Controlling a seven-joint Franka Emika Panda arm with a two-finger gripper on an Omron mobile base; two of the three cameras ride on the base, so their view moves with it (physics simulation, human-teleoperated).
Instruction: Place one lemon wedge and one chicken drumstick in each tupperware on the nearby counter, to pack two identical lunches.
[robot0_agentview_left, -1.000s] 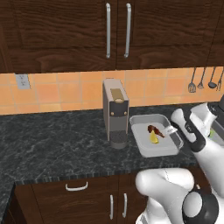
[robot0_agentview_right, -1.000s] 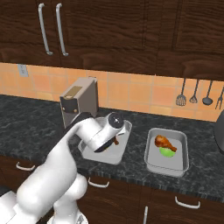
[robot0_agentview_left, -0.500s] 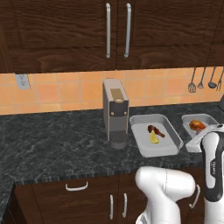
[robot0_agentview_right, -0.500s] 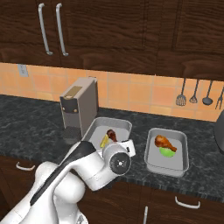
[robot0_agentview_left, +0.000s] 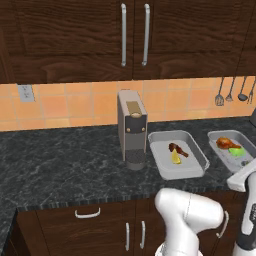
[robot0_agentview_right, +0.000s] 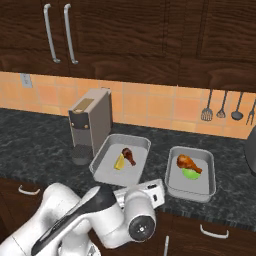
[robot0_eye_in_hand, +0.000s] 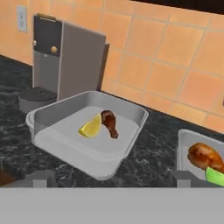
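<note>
Right base view: a coffee machine (robot0_agentview_right: 90, 125) stands near the table's (robot0_agentview_right: 30, 145) back edge. Just right of it, one tupperware (robot0_agentview_right: 142, 145) holds the yellow lemon wedge (robot0_agentview_right: 119, 162) touching the dark chicken drumstick (robot0_agentview_right: 128, 155). The second tray (robot0_agentview_right: 207, 172) (nearer the front edge) holds the golden drumstick (robot0_agentview_right: 188, 162) and green wedge (robot0_agentview_right: 190, 173). The jaws stand wide apart, empty.
</note>
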